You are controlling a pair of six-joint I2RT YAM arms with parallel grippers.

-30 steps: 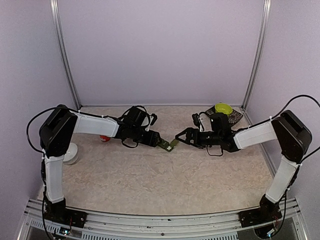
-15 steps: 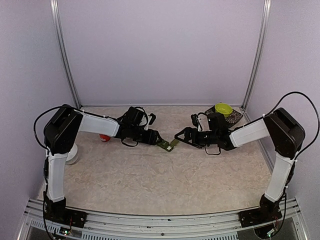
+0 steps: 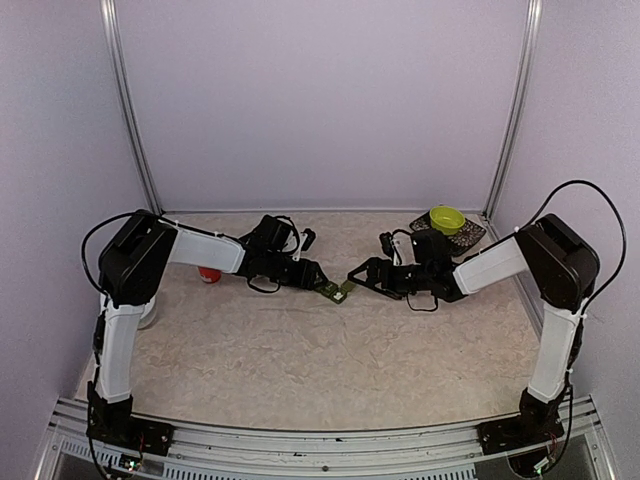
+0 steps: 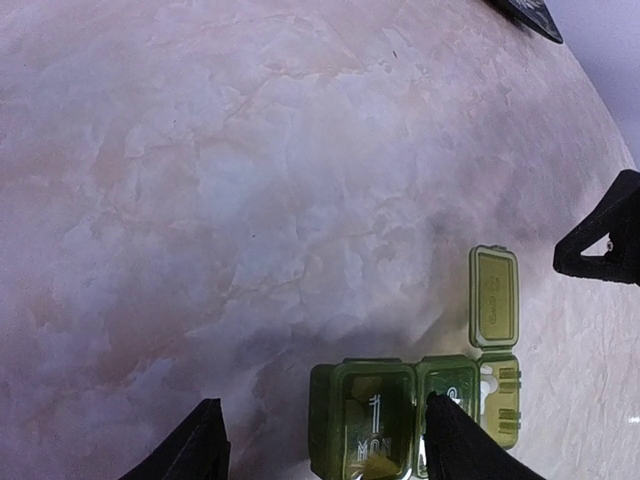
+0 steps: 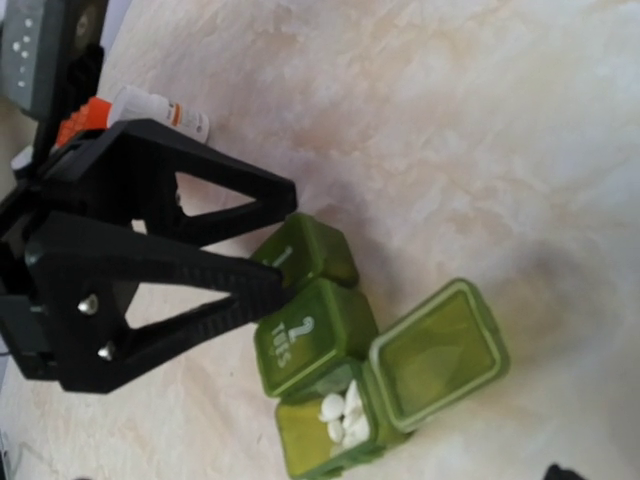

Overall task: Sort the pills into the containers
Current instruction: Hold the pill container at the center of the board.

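Green containers [image 5: 310,340] strip, end lid [image 5: 440,355] open over white pills [image 5: 342,415]. The left gripper [image 4: 323,410] has spread fingers straddling the strip's closed end; the right gripper [image 3: 356,274], fingers wide apart, hovers near its open end.

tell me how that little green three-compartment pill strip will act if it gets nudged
The translucent green plastic pill strip looks rigid and light, so it would probably slide on the smooth marbled table. With one lid open, tipping could spill its white pills.
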